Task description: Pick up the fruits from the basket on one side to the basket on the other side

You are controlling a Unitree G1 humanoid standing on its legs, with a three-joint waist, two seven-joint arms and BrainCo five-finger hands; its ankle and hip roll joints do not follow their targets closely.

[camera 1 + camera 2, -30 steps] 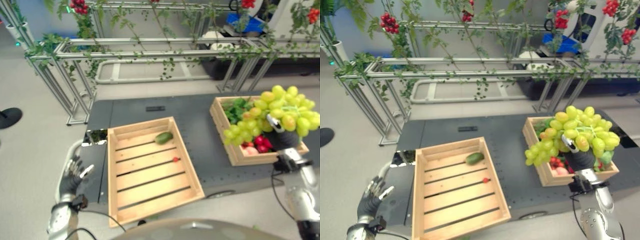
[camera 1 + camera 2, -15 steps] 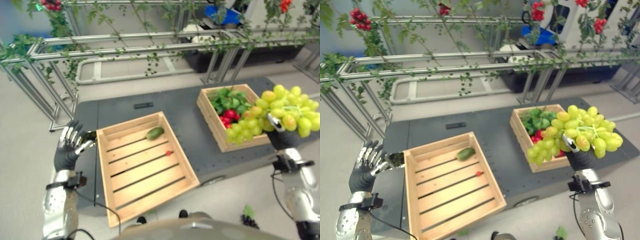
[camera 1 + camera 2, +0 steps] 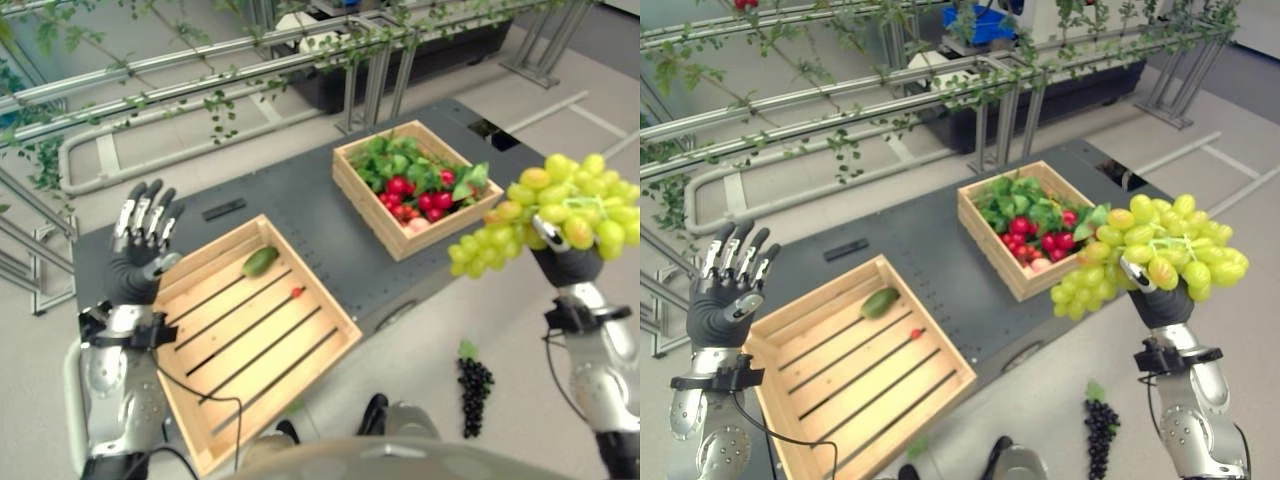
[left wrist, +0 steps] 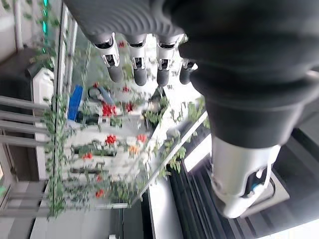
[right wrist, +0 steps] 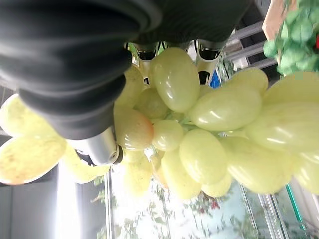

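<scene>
My right hand [image 3: 565, 265] is shut on a bunch of green grapes [image 3: 540, 212], held up in the air off the table's right front edge; the right wrist view shows the green grapes [image 5: 199, 124] pressed against its fingers [image 5: 205, 63]. The right wooden crate [image 3: 352, 177] holds red fruit [image 3: 415, 197] and green leaves. The left wooden crate [image 3: 320, 345] holds a green fruit [image 3: 260, 262] and a small red fruit [image 3: 297, 292]. My left hand [image 3: 140, 245] is raised open at the left crate's far left corner, holding nothing.
A bunch of dark grapes [image 3: 473, 388] lies on the floor in front of the table. A black flat object [image 3: 223, 209] rests on the dark table [image 3: 300, 215] behind the left crate. Metal frames with vines [image 3: 200, 75] stand behind the table.
The camera view has shifted, so the table now appears turned and farther left. My left hand has risen with spread fingers. The green grapes stay in my right hand, now off the table's edge.
</scene>
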